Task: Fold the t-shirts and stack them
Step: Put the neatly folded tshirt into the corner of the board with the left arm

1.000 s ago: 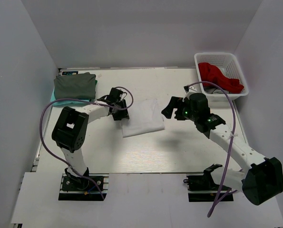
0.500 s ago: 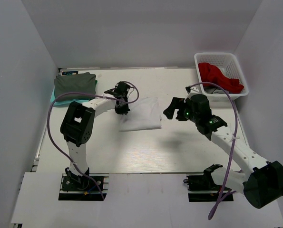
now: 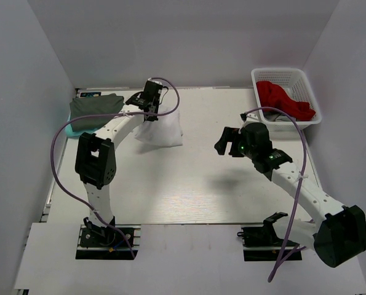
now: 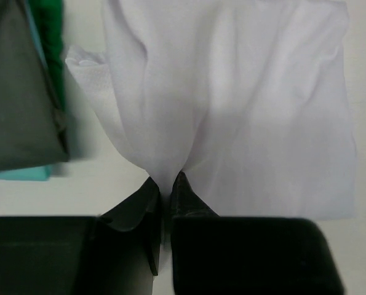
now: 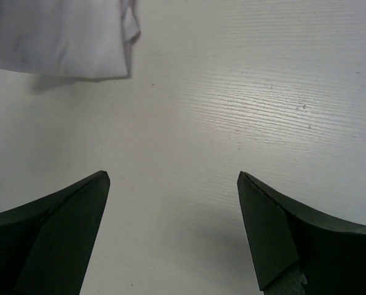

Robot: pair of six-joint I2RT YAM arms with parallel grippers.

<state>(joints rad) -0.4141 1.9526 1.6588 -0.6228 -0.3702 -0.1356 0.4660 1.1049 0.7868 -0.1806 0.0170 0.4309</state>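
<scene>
Top external view: left gripper (image 3: 151,106) pinched the white t-shirt (image 3: 162,131), dark grey t-shirt (image 3: 95,109) just left of it; right gripper (image 3: 222,141) gaped to its right, white basket (image 3: 281,71) beyond.

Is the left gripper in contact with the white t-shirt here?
Touching. The left wrist view shows the left gripper pinched shut on a gathered fold of the white t-shirt.

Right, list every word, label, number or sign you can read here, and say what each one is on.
None can be read.
White shirt: no print or label in view.
Grey shirt and basket: no markings show.
Dark patch behind the grey shirt: too small to tell if it bears text.
</scene>
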